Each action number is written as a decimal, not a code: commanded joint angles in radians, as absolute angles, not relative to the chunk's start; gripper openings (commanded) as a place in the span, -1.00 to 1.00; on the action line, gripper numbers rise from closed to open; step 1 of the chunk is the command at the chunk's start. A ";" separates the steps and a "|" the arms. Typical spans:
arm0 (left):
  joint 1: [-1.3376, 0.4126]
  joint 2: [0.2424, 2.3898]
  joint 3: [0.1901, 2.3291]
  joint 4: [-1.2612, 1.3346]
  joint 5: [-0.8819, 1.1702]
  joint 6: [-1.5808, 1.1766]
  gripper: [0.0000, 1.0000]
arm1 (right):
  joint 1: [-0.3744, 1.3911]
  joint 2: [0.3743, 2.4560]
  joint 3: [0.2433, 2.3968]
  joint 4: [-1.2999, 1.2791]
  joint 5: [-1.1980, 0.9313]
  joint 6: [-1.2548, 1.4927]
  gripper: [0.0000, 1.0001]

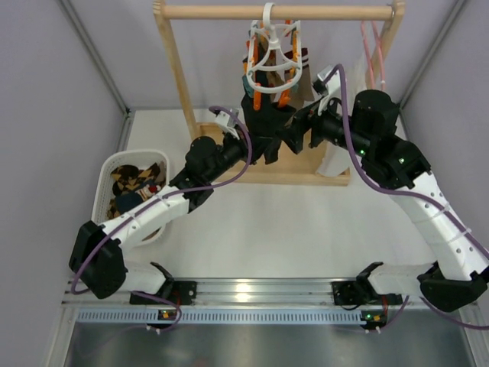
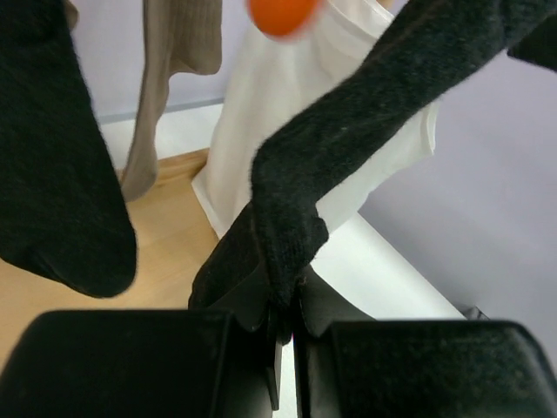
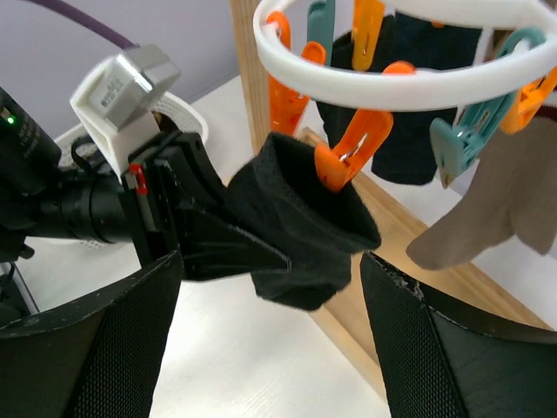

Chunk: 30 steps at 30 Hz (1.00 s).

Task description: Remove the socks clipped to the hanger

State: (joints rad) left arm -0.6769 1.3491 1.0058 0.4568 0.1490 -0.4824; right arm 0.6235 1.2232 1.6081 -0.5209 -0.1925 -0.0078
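Dark charcoal knit sock (image 3: 305,231), top edge caught in an orange plastic clothespin (image 3: 352,148) on the white oval ring hanger (image 3: 392,83), slants down to the left gripper (image 2: 283,318) pinching its toe, while the right gripper (image 3: 270,261), jaws spread, faces it from the right just below the peg.

The left arm (image 1: 153,210) stretches from its base at the near left, up and to the right, forearm nearly level; the left gripper (image 2: 285,318) has its 2 fingers pinched together on the end of a dark sock (image 2: 348,131); the right arm (image 1: 428,206) rises, folds at the elbow and points left; the right gripper (image 3: 271,261) holds its 2 fingers spread wide, facing the left one.
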 commanded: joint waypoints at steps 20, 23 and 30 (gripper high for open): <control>-0.640 1.328 1.000 0.514 0.377 -0.581 -0.77 | 0.388 1.440 1.907 -0.528 -0.718 -0.155 0.30; -0.635 1.328 1.000 0.514 0.390 -0.583 -0.79 | 0.374 1.430 1.865 -0.499 -0.732 -0.153 0.30; -0.624 1.318 0.994 0.514 0.402 -0.584 -0.83 | 0.307 1.400 1.772 -0.420 -0.842 -0.138 0.37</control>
